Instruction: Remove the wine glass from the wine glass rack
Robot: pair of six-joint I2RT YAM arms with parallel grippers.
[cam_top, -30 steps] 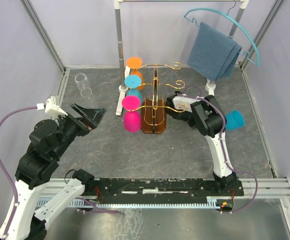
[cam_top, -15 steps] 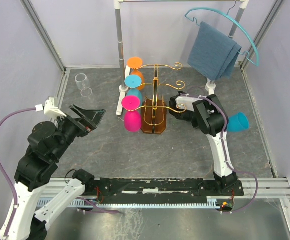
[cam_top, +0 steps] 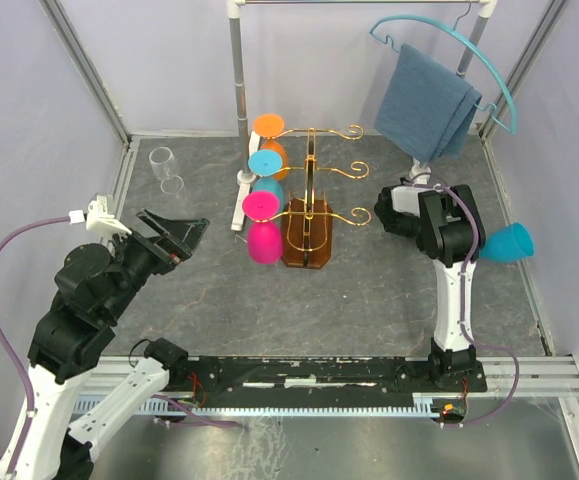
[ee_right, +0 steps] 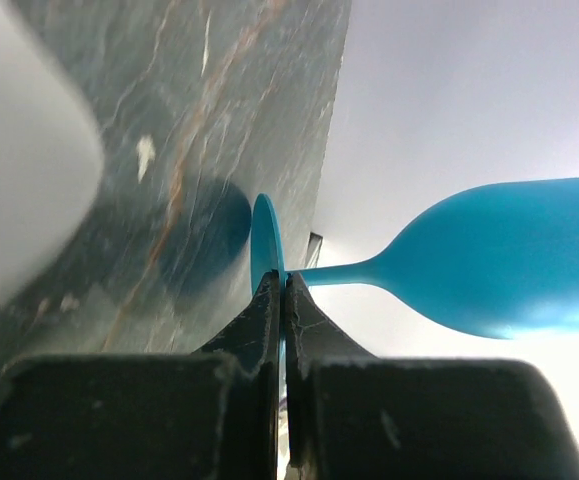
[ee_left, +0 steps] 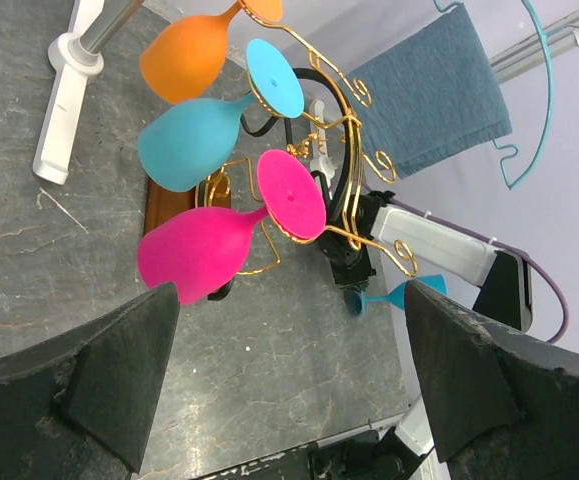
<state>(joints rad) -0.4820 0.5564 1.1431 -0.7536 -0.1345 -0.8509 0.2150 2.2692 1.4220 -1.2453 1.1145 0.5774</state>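
A: Wine glass (cam_top: pixel 510 243) — which way is it pointed?
B: It is laid on its side. The long axis is run roughly left to right across the top view. The blue bowl is pointed right, away from the wine glass rack (cam_top: pixel 303 247), and the round foot is turned toward the rack. The stem is seen about level in the right wrist view.
A: And relative to the pincer?
B: The foot disc is pinched edge-on between the fingers of the right gripper (ee_right: pixel 282 292). Stem and bowl are stuck out sideways from the fingertips. In the top view the bowl is shown past the right forearm, and the foot is hidden under the wrist.
A: Pincer state?
B: It is closed down almost fully, with only the thin foot clamped between the fingers. Nothing else is gripped.
A: Where is the glass?
B: It is off the rack, to its right, with no contact with the gold arms. The bowl is placed near the right edge of the table (cam_top: pixel 369 300). Whether the foot is touching the table cannot be told.
A: Other arm?
B: The left gripper (cam_top: pixel 176 236) is spread wide with nothing held, left of the rack and well apart from it. Three glasses are hung on the rack's left side — orange glass (cam_top: pixel 267 126), turquoise glass (cam_top: pixel 266 165), pink glass (cam_top: pixel 263 243).
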